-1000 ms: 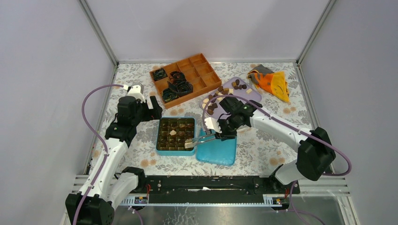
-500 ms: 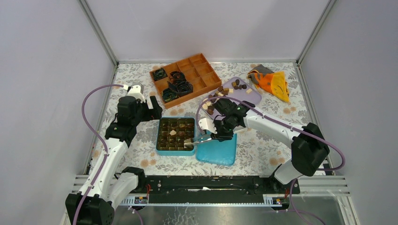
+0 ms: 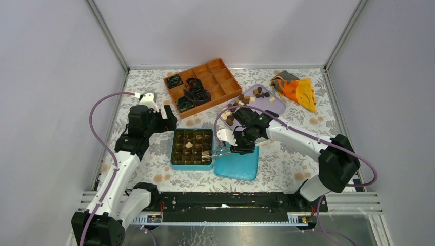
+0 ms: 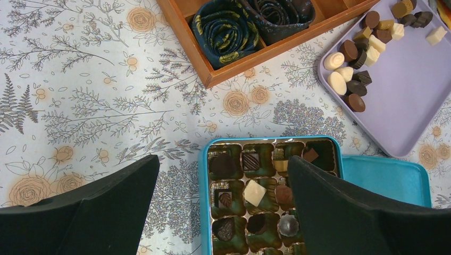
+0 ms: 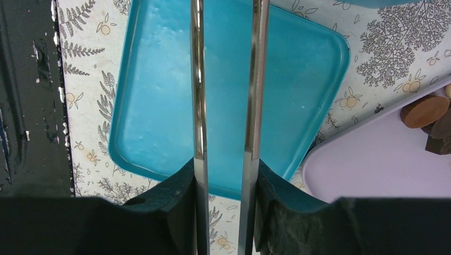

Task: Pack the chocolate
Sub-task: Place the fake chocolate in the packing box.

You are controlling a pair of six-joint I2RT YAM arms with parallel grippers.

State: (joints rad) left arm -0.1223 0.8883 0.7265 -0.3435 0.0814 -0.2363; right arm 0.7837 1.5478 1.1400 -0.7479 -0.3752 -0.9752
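Surface: white floral tablecloth (image 3: 279, 166). Grey walls (image 3: 225, 31), aluminium corner posts (image 3: 107, 36).

Chocolate (image 4: 349, 50): loose pieces bunched on the lilac tray (image 4: 404, 101), the line of them running 8 to 2 o'clock in the top view. More sit one per cell in the teal tin (image 4: 266, 140), at 8 o'clock of the tray. Single pieces are too small to give a heading. Dark brown, mid brown, cream; rounds, ovals, squares.

Tin lid (image 5: 159, 95) at 4 o'clock of the tin.

Right gripper (image 5: 223, 175) is clamped on metal tongs (image 5: 198, 79), blades pointing 9 o'clock at the tin's right edge. Can't tell if the tips hold a piece.

Left gripper (image 4: 223, 161) is spread wide, nothing in it, at 11 o'clock of the tin.

Wooden divider tray (image 4: 239, 66) with rolled-up ties (image 4: 226, 29) at 12 o'clock.
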